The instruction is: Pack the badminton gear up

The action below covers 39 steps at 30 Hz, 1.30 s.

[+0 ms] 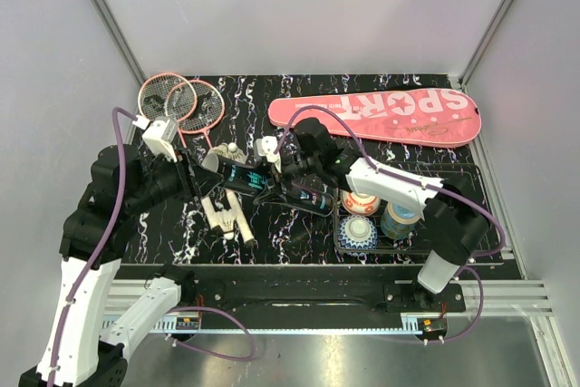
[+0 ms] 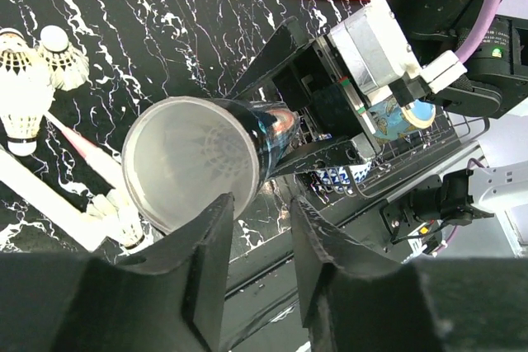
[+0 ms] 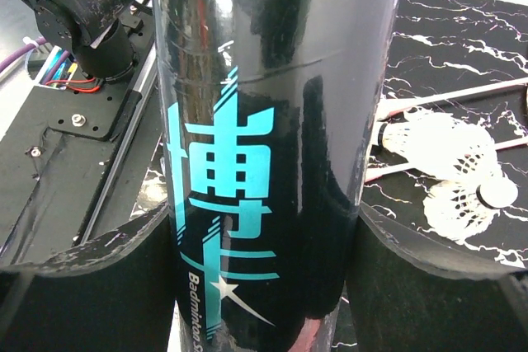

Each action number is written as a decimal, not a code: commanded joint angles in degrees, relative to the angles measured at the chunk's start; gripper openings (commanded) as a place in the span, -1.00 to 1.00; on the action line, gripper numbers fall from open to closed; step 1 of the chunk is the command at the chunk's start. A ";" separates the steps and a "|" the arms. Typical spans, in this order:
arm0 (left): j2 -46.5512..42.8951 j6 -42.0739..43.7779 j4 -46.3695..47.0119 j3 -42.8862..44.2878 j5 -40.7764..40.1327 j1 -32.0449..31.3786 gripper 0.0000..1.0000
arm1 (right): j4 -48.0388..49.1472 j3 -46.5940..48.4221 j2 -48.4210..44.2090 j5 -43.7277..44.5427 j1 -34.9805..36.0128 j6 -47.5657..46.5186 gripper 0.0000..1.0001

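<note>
My right gripper [image 3: 264, 232] is shut on the long black tube [image 3: 272, 121], which has teal lettering, and holds it off the table [image 1: 272, 181]. The tube's lidded end [image 2: 194, 162] faces my left gripper [image 2: 260, 216], and a white shuttlecock shows faintly inside. The left gripper is open and empty near the tube's lid. Loose white shuttlecocks [image 2: 25, 80] lie on the mat beside the white racket handles [image 1: 227, 217], and also show in the right wrist view [image 3: 441, 142]. Two pink rackets [image 1: 181, 101] lie at the back left. The pink SPORT cover [image 1: 376, 115] lies at the back right.
A black wire basket [image 1: 412, 244] with patterned bowls [image 1: 358, 233] and a cup [image 1: 399, 219] stands at the front right, just under my right arm. The black marbled mat [image 1: 263, 97] covers the table. Grey walls close in the left, back and right sides.
</note>
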 commanded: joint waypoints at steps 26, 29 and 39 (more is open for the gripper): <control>-3.21 7.22 0.73 -2.84 -2.20 0.10 -1.00 | 9.69 5.24 1.27 15.02 2.68 6.94 0.61; -3.92 5.99 -0.05 -2.23 -2.29 0.10 -1.00 | 9.97 6.11 0.92 21.09 4.61 6.07 0.67; -3.30 3.18 -2.17 -1.61 -2.38 0.10 -1.00 | 12.05 7.97 -0.13 36.65 12.87 -6.05 0.72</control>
